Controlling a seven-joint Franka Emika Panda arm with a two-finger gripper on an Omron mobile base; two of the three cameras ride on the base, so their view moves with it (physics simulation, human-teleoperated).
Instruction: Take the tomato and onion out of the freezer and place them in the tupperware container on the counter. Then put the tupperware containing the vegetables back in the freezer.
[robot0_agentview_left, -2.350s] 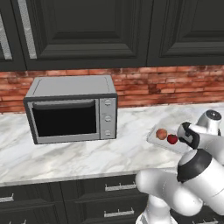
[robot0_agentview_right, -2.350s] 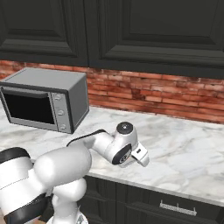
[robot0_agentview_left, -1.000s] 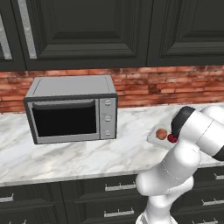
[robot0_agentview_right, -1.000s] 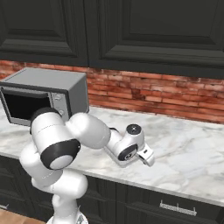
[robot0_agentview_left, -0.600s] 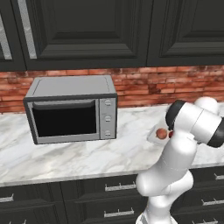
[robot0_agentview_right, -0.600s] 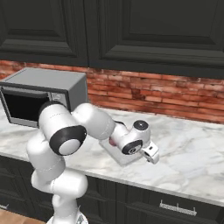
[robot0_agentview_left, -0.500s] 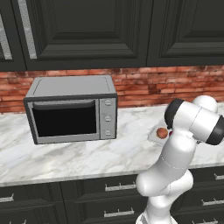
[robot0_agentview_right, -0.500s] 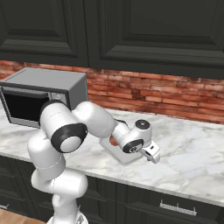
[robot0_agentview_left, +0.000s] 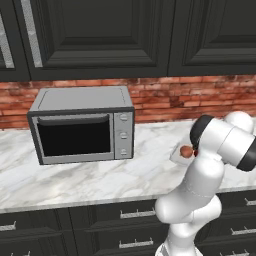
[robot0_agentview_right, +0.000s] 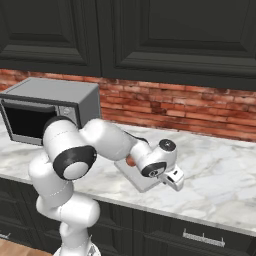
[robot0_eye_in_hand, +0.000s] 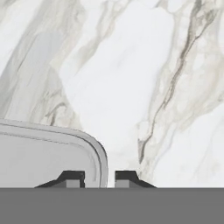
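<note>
Pincer (robot0_eye_in_hand: 99, 179) astride one tupperware container (robot0_eye_in_hand: 48, 155) wall (one onion (robot0_agentview_left: 186, 151))

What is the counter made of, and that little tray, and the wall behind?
The counter looks like polished marble: white with grey veins. The tray looks like smooth, matte pale-grey plastic with a rounded rim, though that is a guess. The wall looks like rough red brick with pale mortar lines.

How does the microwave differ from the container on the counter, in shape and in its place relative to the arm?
The microwave is a tall closed silver box with a dark door; the container is a shallow, open, pale tray. The microwave stands free by the brick wall, apart from the arm; the container lies partly hidden under the arm, its wall between the fingertips of the gripper. Both rest on the counter.
</note>
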